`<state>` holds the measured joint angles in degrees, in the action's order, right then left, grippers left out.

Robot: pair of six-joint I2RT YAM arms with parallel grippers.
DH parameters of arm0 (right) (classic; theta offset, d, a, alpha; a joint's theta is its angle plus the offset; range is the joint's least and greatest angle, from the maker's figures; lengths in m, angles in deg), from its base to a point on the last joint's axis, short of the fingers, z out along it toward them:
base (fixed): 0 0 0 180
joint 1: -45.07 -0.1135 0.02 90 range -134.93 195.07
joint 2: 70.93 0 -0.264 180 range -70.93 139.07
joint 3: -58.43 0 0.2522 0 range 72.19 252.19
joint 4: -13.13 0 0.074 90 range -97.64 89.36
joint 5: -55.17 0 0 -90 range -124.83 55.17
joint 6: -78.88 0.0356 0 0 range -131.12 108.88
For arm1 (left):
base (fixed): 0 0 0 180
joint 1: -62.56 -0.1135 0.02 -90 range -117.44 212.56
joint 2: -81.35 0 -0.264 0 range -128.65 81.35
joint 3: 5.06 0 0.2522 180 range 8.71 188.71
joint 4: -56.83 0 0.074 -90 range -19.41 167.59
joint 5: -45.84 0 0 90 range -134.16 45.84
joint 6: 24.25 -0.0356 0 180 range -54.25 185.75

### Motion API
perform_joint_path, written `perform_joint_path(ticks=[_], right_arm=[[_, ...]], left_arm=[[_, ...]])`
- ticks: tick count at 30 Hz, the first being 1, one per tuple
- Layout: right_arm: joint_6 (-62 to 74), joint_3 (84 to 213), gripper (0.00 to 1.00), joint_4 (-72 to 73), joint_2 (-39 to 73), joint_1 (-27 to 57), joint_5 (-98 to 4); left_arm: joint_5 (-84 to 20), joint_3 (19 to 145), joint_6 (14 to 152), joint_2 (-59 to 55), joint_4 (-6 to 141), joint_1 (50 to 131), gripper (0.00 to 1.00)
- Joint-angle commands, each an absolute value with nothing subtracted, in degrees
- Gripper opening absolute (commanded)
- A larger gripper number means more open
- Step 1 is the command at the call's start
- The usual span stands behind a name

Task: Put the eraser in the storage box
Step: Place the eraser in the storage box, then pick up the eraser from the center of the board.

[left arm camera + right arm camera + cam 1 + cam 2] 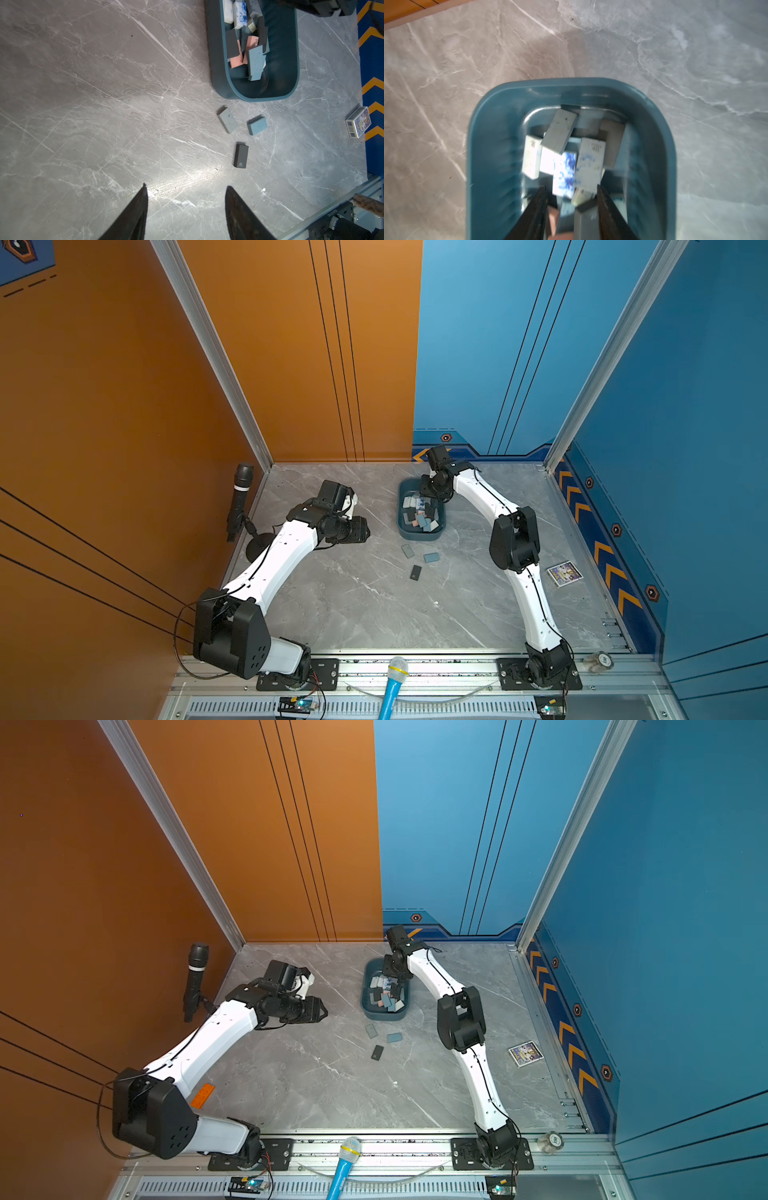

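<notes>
Blue toy microphone (395, 680) pokes up at 6 o'clock before a grey, marble-veined desk (365, 605), walled by orange panels (291, 364) from 9 to 12 o'clock and blue panels (478, 344) with orange chevrons (606, 556) toward 3. At 12 o'clock the storage box (419, 536) holds heaped white, pink, grey and blue erasers. The right pincer (571, 187) hangs in it, jaws parted, pinching nothing that the blur lets me see. At 6 o'clock of the box, on the desk, lie a speckled grey eraser (227, 120), a shorter blue eraser (257, 125) and a black eraser (241, 155) printed "4B". The left pincer (186, 186) hovers spread and empty at 9 o'clock. A small printed carton (358, 122) with a barcode rests at 3 o'clock.
</notes>
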<state>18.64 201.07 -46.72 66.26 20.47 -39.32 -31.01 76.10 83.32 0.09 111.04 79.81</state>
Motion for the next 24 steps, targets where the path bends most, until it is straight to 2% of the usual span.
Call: perform_joint_path(ticks=[1, 6, 13, 24], right_arm=[[16.9, 198.7, 0.42, -48.3, 55.2, 19.1, -38.2], [15.2, 190.2, 0.44, -47.5, 43.6, 17.8, -36.4], [16.1, 171.1, 0.45, -41.7, 26.8, 17.2, -35.3], [20.5, 146.5, 0.47, -31.8, 6.8, 19.8, -35.7]], left_arm=[[-28.2, 75.6, 82.9, -0.1, 110.4, 80.7, 0.6], [-29.2, 75.8, 81.2, -0.5, 110.4, 87.2, 0.6], [-33.9, 77.9, 81.2, -4.9, 110.6, 99.4, 0.6], [-41.6, 84.0, 85.0, -16.2, 112.8, 109.7, 0.61]])
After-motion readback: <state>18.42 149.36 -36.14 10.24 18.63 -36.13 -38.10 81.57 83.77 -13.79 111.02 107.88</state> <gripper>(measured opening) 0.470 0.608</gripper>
